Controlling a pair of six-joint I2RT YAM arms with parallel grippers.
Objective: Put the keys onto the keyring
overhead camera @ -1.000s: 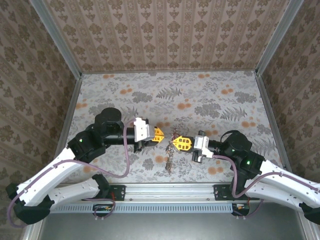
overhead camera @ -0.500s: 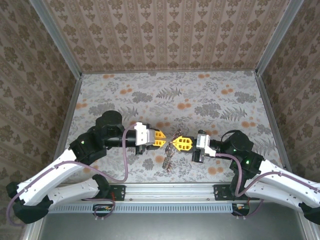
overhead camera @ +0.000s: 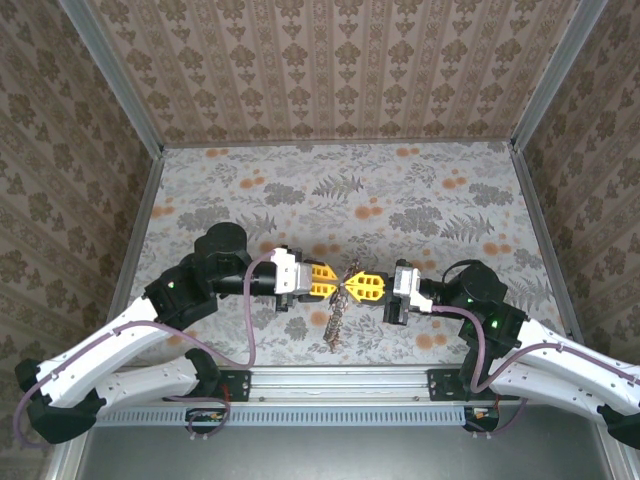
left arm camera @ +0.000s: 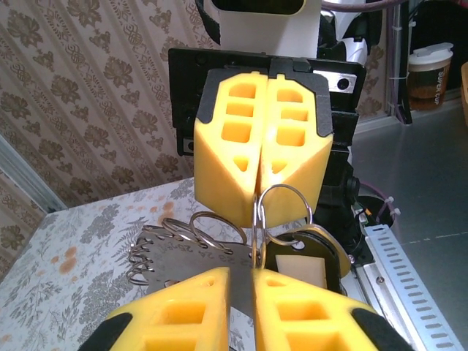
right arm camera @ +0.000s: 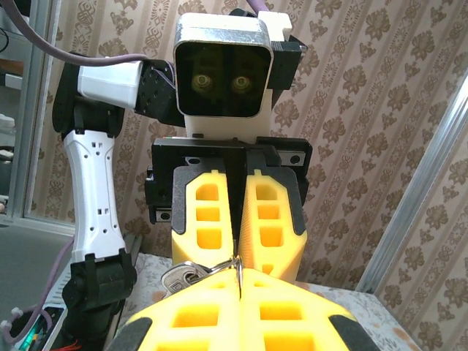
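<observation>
My right gripper point(overhead camera: 353, 287) is shut on a steel split ring, the keyring point(left arm camera: 284, 210), and holds it above the table. From the ring hang a grey metal plate with several smaller rings point(left arm camera: 175, 252), a black tag point(left arm camera: 307, 267) and a silver key point(right arm camera: 179, 276). In the top view this bunch point(overhead camera: 333, 322) dangles toward the near edge. My left gripper point(overhead camera: 335, 281) faces the right one tip to tip at the ring. Its jaws stand only a narrow slit apart, with nothing held in the slit point(left arm camera: 241, 292).
The floral table point(overhead camera: 400, 200) is walled by patterned panels on three sides. A metal rail point(overhead camera: 330, 378) runs along the near edge just below the hanging bunch. Purple cables point(overhead camera: 250, 320) loop beside both arms.
My left gripper has moved right and slightly down until its tips meet the ring held by the right gripper. The hanging bunch swung a little. The right gripper has barely moved.
</observation>
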